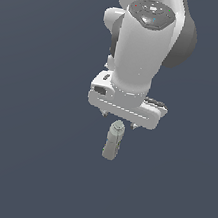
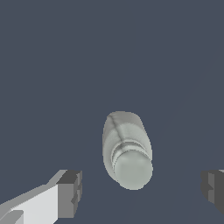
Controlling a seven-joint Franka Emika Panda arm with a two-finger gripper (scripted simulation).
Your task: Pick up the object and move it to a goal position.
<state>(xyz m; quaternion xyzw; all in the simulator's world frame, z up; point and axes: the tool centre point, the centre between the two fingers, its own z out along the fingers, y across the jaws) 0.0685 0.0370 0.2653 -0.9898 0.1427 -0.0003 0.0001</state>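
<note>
The pale grey-white bottle (image 1: 113,141) stands upright on the dark grey floor, cap up, just below the robot's hand. In the wrist view I look down on the bottle (image 2: 127,146), with its rounded cap (image 2: 132,169) nearest the camera. No coloured label strip shows. My gripper (image 1: 119,121) hangs right above the cap, and only the fingertips peek out under the white hand. In the wrist view the gripper (image 2: 141,191) is open and empty. One dark finger pad (image 2: 71,192) and the other (image 2: 213,189) stand wide apart on either side of the cap, touching nothing.
A flat dark grey-blue floor (image 1: 24,167) spreads all around. The white arm (image 1: 143,41) rises above the hand and hides what lies behind it. No goal marker shows.
</note>
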